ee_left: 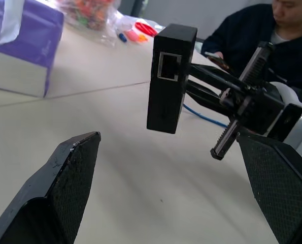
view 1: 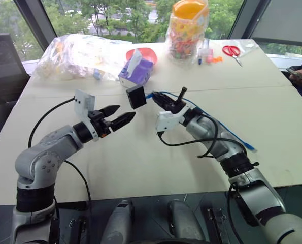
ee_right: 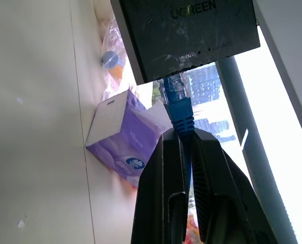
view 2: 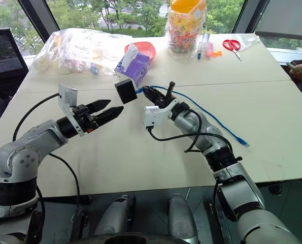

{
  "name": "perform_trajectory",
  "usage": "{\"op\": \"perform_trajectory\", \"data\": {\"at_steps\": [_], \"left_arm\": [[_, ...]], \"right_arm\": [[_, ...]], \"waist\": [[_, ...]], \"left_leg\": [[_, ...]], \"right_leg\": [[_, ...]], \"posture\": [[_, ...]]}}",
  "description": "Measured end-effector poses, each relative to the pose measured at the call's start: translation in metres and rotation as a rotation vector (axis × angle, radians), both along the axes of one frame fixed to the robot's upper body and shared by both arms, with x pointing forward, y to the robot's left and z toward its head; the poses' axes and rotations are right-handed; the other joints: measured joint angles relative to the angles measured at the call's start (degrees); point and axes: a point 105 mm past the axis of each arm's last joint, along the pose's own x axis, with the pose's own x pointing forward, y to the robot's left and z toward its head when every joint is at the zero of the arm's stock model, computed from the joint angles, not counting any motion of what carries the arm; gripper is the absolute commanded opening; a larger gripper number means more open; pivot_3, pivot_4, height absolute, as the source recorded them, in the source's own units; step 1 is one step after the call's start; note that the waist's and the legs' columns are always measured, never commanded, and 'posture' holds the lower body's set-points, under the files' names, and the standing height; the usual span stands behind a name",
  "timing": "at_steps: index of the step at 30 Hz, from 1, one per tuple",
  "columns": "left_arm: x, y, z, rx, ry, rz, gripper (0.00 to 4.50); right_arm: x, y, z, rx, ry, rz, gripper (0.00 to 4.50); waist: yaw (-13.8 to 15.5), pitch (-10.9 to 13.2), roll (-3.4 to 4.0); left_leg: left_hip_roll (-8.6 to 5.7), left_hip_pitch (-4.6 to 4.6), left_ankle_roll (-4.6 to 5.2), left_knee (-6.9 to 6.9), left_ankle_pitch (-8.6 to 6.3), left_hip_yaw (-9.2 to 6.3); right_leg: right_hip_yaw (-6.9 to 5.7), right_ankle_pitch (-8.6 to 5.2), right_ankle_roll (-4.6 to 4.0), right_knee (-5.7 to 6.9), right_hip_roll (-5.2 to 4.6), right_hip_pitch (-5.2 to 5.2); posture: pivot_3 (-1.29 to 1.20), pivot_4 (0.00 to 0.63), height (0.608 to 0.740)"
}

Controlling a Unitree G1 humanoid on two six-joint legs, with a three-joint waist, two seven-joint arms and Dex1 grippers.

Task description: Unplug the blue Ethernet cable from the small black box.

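Right gripper (ee_right: 183, 140) is pinched tight on the blue Ethernet cable (ee_right: 180, 113) just behind its plug, which is seated in the small black box (ee_right: 186, 33). Box hangs in the air on the plug, clear of the white table (view 1: 140, 162), between the two arms and in front of the purple tissue box (view 1: 135, 71). An unused port shows on the box face turned toward the left gripper (view 1: 121, 116).

Left gripper stands with its fingers (ee_left: 64, 188) spread wide, pointing at the box from close by without touching it.

Cable runs from the gripped end back past the right arm and trails across the table, its free end (view 1: 249, 148) lying near the table edge on the robot's right.

Farther back on the table: a clear plastic bag of goods (view 1: 79, 56), a red bowl (view 1: 145, 52) behind the tissue box, a jar of coloured items with an orange lid (view 1: 187, 30), some small pens (view 1: 204, 53), and red-handled scissors (view 1: 233, 52). A person in dark clothing (ee_left: 262, 46) sits at the far right of the table, holding a phone (view 1: 299, 74).
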Motion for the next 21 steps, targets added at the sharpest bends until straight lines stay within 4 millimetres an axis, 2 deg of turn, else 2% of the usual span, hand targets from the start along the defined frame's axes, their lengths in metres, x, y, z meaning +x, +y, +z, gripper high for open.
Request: {"op": "perform_trajectory", "data": {"at_steps": [5,10,13,21], "left_arm": [[0.004,-0.003,0.009,-0.011,-0.017,-0.013,4.50],[0.005,-0.003,0.010,-0.016,-0.016,-0.026,4.50],[0.007,-0.004,0.011,-0.023,-0.017,-0.030,3.67],[0.005,-0.009,0.011,-0.034,-0.017,-0.066,0.50]], "right_arm": [[-0.009,0.007,0.001,0.006,-0.015,0.026,0.03],[-0.012,0.007,-0.002,0.003,-0.009,0.025,0.03],[-0.014,0.009,0.001,0.006,-0.018,0.034,0.00],[-0.013,0.007,-0.001,-0.008,-0.005,0.027,0.00]], "waist": [[0.06,-0.01,-0.03],[-0.06,-0.01,-0.03],[-0.03,-0.01,-0.03],[-0.01,0.00,-0.04]], "left_leg": [[-0.01,0.00,0.00,0.04,0.00,-0.02],[0.00,0.00,0.00,0.03,0.00,-0.03],[0.00,0.00,0.00,0.03,0.00,-0.02],[-0.01,0.00,0.00,0.03,0.00,-0.02]], "right_leg": [[-0.01,0.00,0.00,-0.02,0.00,0.05],[-0.01,0.00,0.00,-0.02,0.00,0.03],[-0.01,0.00,0.00,-0.02,0.00,0.04],[-0.01,0.00,0.00,-0.03,0.00,0.05]], "posture": [[0.00,0.150,0.726],[0.00,0.150,0.726],[0.00,0.150,0.726],[0.00,0.150,0.726]]}}
